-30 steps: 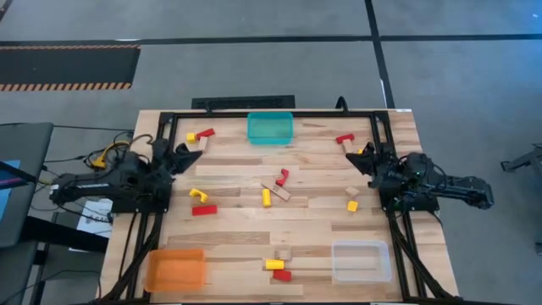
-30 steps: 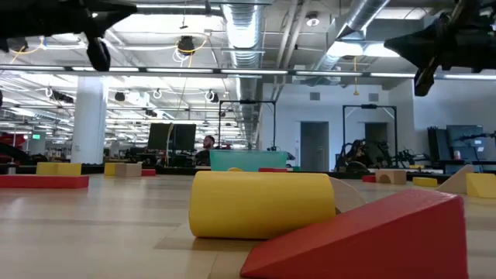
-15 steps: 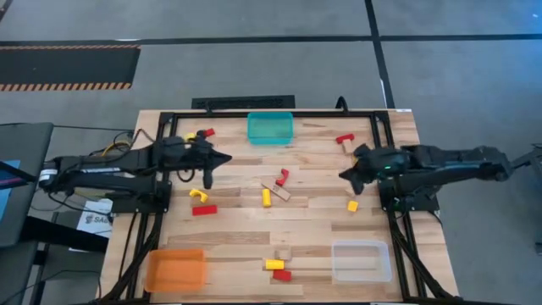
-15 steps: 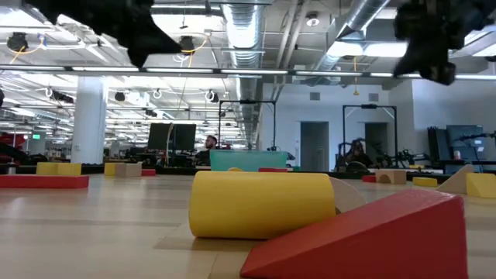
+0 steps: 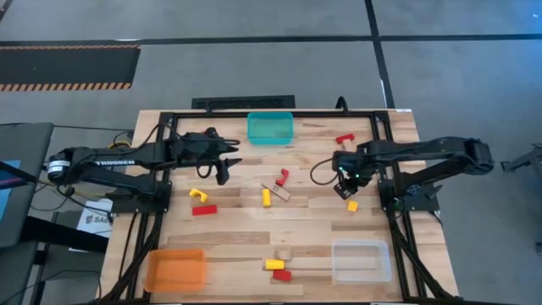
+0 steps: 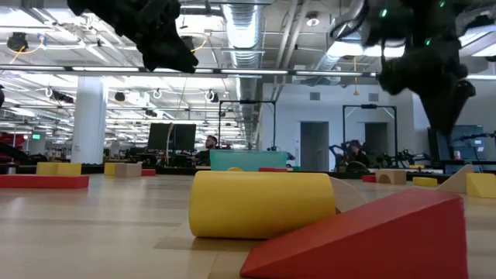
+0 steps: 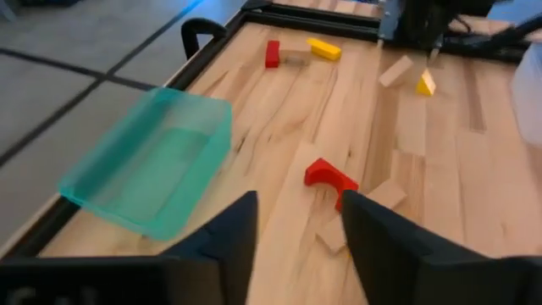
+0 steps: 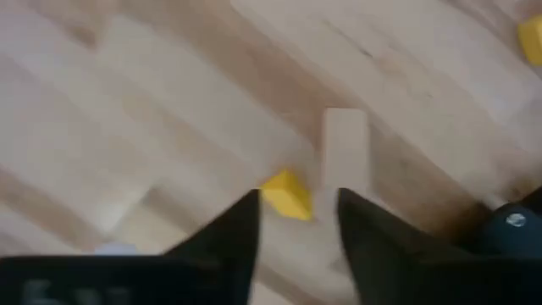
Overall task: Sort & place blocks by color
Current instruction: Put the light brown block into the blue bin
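1. The right claw (image 5: 345,188) hangs over the desk (image 5: 229,229) on its right side, fingers parted and holding nothing. Its wrist view looks straight down on a small yellow block (image 8: 286,195) and a tan block (image 8: 345,157) lying just beside each other.
2. To take the yellow one cleanly, I judge the fingers should straddle it alone; the tan neighbour sits close enough to be nudged or pinched along.
3. The left claw (image 5: 225,163) reaches over the far-left part of the desk, near the teal bin (image 5: 270,128), open and empty. A red arch block (image 7: 330,178) lies ahead of it.
4. Other blocks lie scattered mid-desk, well apart from the orange bin (image 5: 175,269) and clear bin (image 5: 360,259) at the near edge.
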